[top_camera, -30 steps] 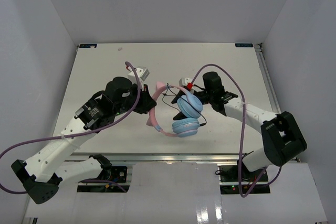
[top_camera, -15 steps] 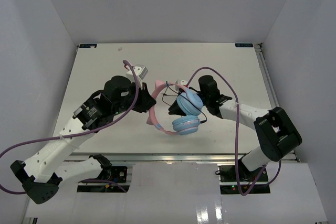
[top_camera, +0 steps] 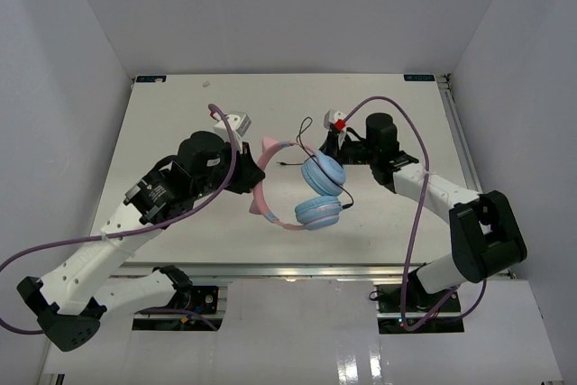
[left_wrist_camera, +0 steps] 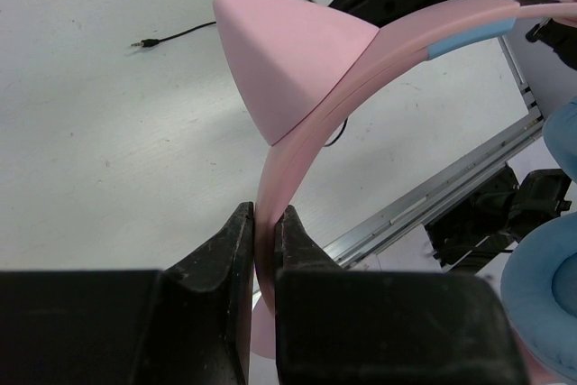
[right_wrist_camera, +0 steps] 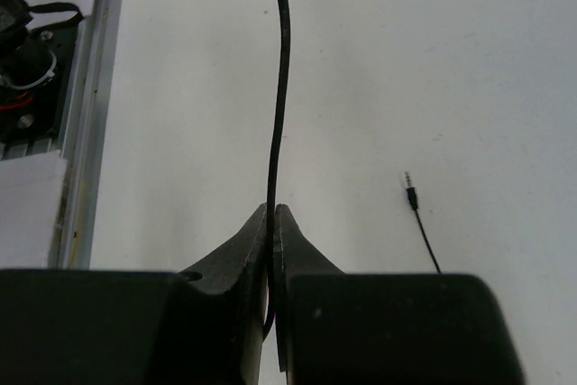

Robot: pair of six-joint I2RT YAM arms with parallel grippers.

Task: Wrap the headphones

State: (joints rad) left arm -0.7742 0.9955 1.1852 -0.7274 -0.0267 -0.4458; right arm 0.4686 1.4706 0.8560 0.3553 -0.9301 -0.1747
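Observation:
The headphones hang above the table's middle: a pink headband with a cat ear and two round light-blue ear cups. My left gripper is shut on the headband, whose pink strip runs up from between its fingertips. Behind the cups, my right gripper is shut on the thin black cable. In the right wrist view the cable rises straight out of that closed gripper. The cable's plug lies loose on the table.
Thick purple arm cables loop above both arms. A metal rail runs along the table's near edge, and white walls close in the left, right and back. A second ear cup hangs lower, near the front.
My right gripper closed on the black cable and drew back from the ear cups toward the far side, lifting a loop of cable. The left gripper kept its hold on the headband.

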